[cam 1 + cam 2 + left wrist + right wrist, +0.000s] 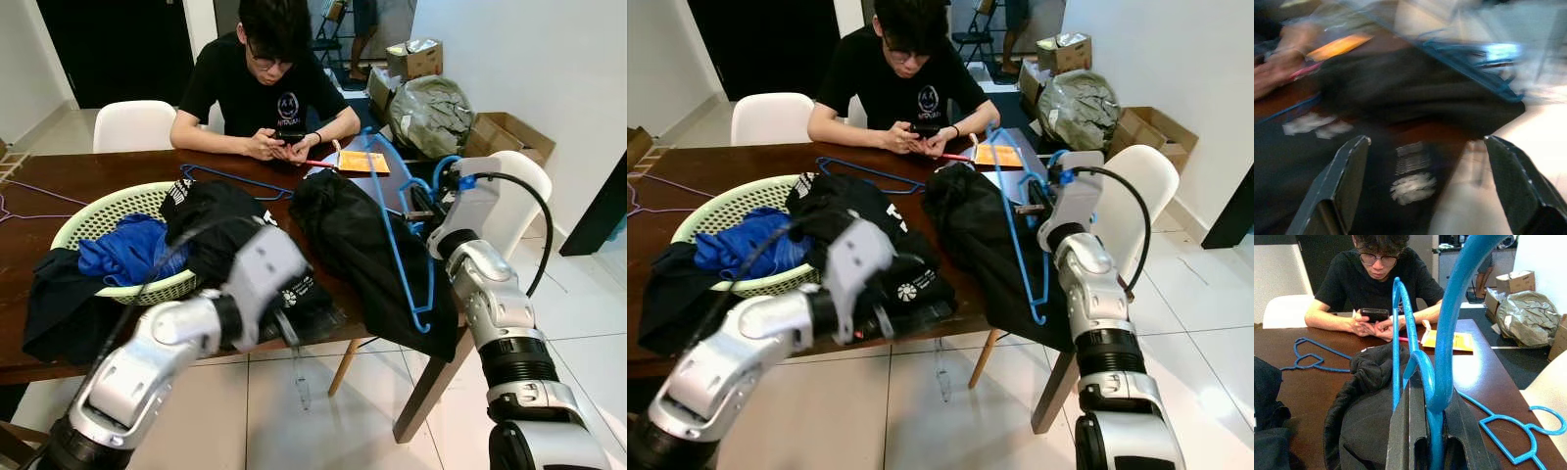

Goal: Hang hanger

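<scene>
Gripping the blue plastic hanger [397, 230] in my right gripper [1430, 431], left gripper [1425, 191] spread over black cloth [367, 245]; next, lift it clear.

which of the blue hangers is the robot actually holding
The blue plastic hanger with no garment on it, clamped in the right gripper. The other blue hangers lie loose on the brown wooden table.
</scene>
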Controlling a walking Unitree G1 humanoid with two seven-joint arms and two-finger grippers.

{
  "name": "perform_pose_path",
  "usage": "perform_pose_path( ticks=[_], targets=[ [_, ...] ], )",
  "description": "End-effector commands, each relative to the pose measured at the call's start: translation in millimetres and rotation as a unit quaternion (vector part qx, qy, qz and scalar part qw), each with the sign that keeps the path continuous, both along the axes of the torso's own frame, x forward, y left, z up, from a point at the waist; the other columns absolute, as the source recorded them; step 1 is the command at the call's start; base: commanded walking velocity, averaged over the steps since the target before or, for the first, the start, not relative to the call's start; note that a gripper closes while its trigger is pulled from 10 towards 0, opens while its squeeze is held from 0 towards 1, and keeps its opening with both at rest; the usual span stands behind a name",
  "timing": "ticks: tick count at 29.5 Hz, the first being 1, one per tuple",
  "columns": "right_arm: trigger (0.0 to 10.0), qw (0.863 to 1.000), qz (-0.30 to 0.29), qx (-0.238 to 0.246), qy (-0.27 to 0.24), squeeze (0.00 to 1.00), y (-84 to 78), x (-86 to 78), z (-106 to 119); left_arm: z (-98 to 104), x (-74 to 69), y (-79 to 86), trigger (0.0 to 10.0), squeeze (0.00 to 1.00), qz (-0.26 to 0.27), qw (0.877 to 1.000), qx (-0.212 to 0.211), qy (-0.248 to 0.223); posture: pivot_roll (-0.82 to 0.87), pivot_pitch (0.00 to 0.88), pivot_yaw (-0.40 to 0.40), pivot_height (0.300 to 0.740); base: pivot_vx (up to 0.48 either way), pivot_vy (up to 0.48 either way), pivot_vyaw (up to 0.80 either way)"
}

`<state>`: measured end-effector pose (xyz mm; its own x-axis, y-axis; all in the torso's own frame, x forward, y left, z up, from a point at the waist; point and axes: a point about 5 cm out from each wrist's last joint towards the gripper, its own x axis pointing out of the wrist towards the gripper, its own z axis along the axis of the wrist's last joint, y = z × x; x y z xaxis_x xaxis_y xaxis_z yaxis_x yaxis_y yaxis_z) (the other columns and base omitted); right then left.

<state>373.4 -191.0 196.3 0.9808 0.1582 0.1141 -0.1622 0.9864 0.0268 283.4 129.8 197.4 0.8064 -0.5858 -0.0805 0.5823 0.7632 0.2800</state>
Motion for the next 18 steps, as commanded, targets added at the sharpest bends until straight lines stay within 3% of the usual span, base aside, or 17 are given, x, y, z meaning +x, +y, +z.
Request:
perform_pose_path(
  ticks=[1,3,4,5,6,8,9,11,12,16,18],
  targets=[
    [10.0,1.000,0.004,-0.001,0.010,0.00,1.2,-0.9,-8,-16,13.2,33.2,10.0,0.00,0.167,0.985,-0.020,0.026,0.09,0.000,-0.017,0.740,0.000,0.000,0.00],
    [10.0,1.000,0.004,-0.001,0.010,0.00,1.2,-0.9,-8,-16,13.2,33.2,10.0,0.00,0.167,0.985,-0.020,0.026,0.09,0.000,-0.017,0.740,0.000,0.000,0.00],
    [10.0,1.000,0.008,0.000,0.016,0.00,2.2,-0.9,-11,-26,15.4,46.6,10.0,0.00,0.241,0.969,-0.044,0.044,0.09,0.000,-0.017,0.740,0.000,0.000,0.00],
    [10.0,1.000,0.008,0.000,0.016,0.00,2.2,-0.9,-11,-26,15.4,46.6,10.0,0.00,0.241,0.969,-0.044,0.044,0.09,0.000,-0.017,0.740,0.000,0.000,0.00],
    [10.0,0.999,0.009,-0.014,0.033,0.00,0.6,-2.7,-23,-42,15.3,55.3,10.0,0.00,0.292,0.954,-0.043,0.052,0.09,0.000,-0.025,0.740,0.000,0.000,0.00],
    [10.0,0.999,0.009,-0.014,0.033,0.00,0.6,-2.7,-23,-42,15.3,55.3,10.0,0.00,0.292,0.954,-0.043,0.052,0.09,0.000,-0.025,0.740,0.000,0.000,0.00],
    [10.0,0.998,0.005,-0.016,0.052,0.00,-3.2,-6.0,-37,-56,13.5,60.4,10.0,0.00,0.321,0.944,-0.047,0.059,0.08,0.000,-0.022,0.740,0.000,0.000,0.00],
    [10.0,0.998,-0.001,-0.022,0.067,0.00,-8.5,-10.7,-49,-66,12.2,62.0,10.0,0.00,0.331,0.940,-0.051,0.058,0.07,0.000,-0.019,0.740,0.000,0.000,0.00],
    [10.0,0.996,-0.012,-0.025,0.081,0.00,-15.8,-15.9,-60,-69,11.3,60.6,10.0,0.00,0.325,0.942,-0.068,0.052,0.06,0.000,-0.018,0.740,0.000,0.000,0.00],
    [10.0,0.995,-0.025,-0.033,0.091,0.00,-23.0,-20.7,-69,-68,11.4,56.4,10.0,0.00,0.307,0.947,-0.084,0.043,0.06,0.000,-0.015,0.740,0.000,0.000,0.00],
    [10.0,0.993,-0.044,-0.038,0.106,0.00,-36.4,-33.9,-87,-65,12.7,41.2,10.0,0.00,0.246,0.963,-0.101,0.030,0.04,0.000,-0.012,0.740,0.000,0.000,0.00]
  ],
)
